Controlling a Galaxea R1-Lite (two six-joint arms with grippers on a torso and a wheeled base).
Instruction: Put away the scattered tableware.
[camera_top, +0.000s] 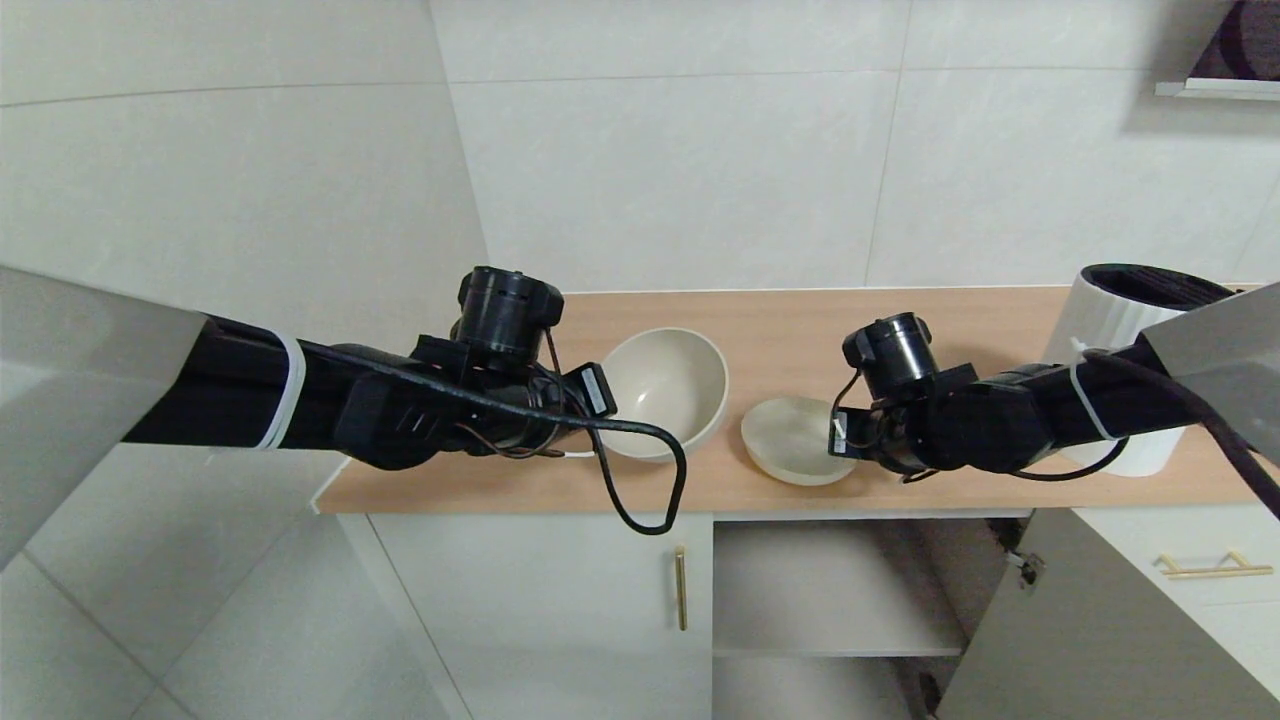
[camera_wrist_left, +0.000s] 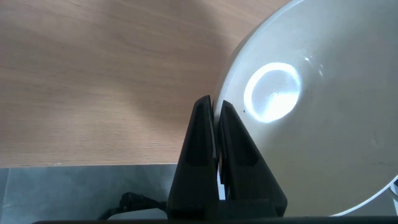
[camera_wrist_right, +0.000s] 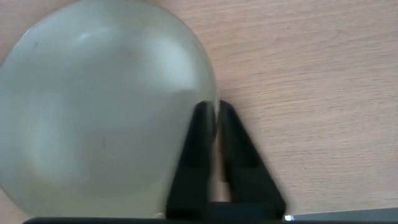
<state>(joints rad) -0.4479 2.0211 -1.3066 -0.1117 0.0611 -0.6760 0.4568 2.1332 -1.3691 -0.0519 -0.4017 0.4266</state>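
Open white cupboard (camera_top: 830, 590): below both grippers; I judge the pieces go there.
Cream round bowl (camera_top: 665, 400): my left gripper (camera_wrist_left: 214, 107) pinches its near rim, ready to lift it.
Pale small saucer (camera_top: 790, 440): my right gripper (camera_wrist_right: 213, 111) clamps its edge likewise.

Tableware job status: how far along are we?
Done: nothing is stored yet, though the cabinet under the counter stands open. In hand: the left gripper is shut on the rim of the tilted bowl, and the right gripper is shut on the rim of the small plate, both at counter level. Left: moving both pieces into the cabinet.
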